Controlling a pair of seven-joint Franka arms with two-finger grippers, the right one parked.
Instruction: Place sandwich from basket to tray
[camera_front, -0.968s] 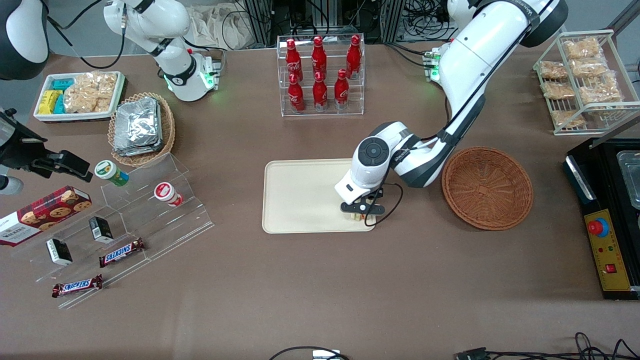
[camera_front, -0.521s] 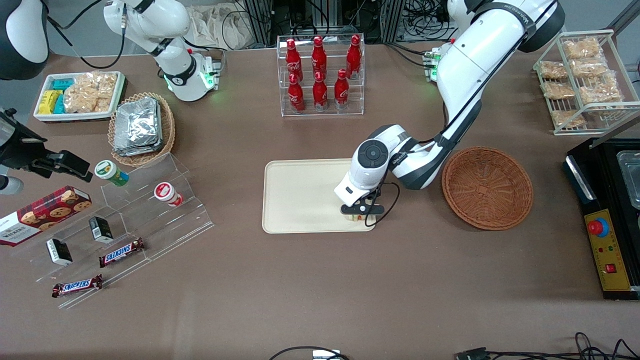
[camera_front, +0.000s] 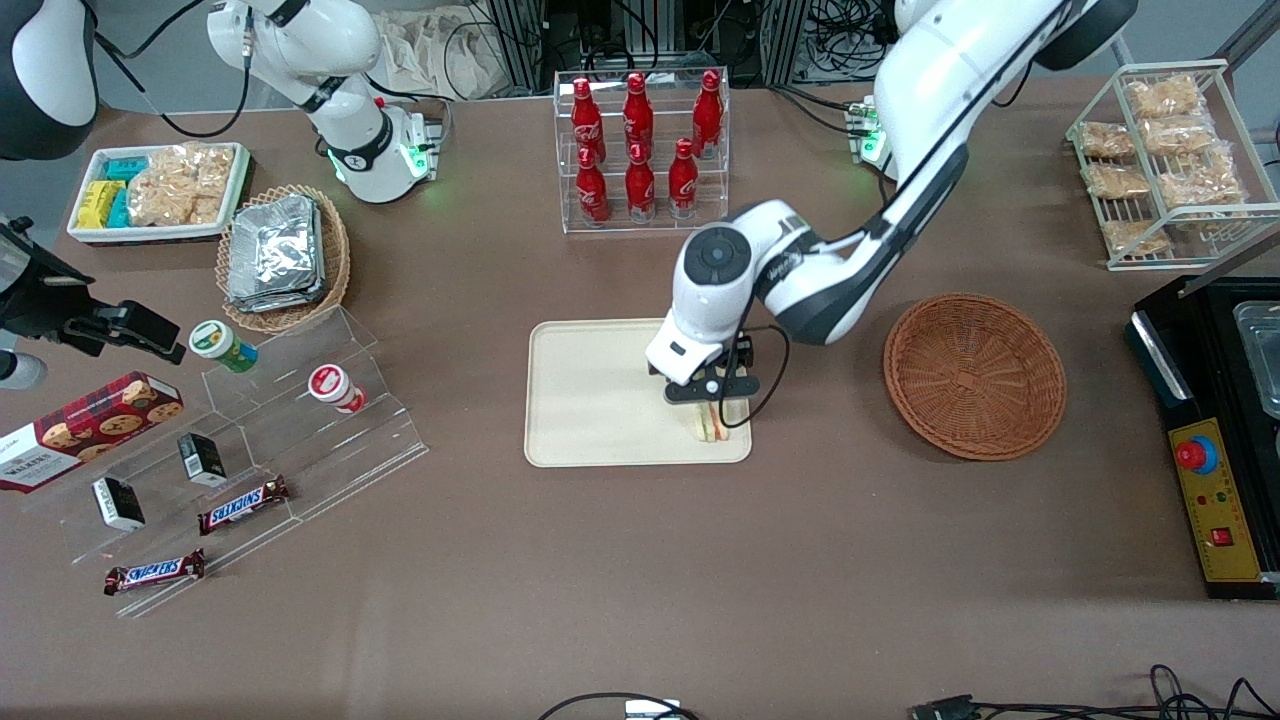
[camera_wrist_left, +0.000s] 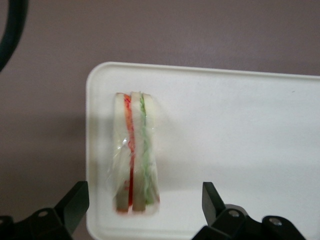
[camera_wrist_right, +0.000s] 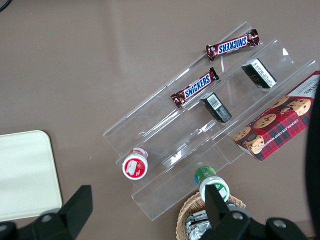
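Having let go and lifted, the gripper (camera_front: 711, 392) hangs wide open above the sandwich (camera_wrist_left: 135, 152) now lying in the tray (camera_front: 600, 400) corner, so placement looks done.

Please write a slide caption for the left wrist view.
Open gripper above the clear-wrapped triangular sandwich resting on the cream-beige rectangular tray.
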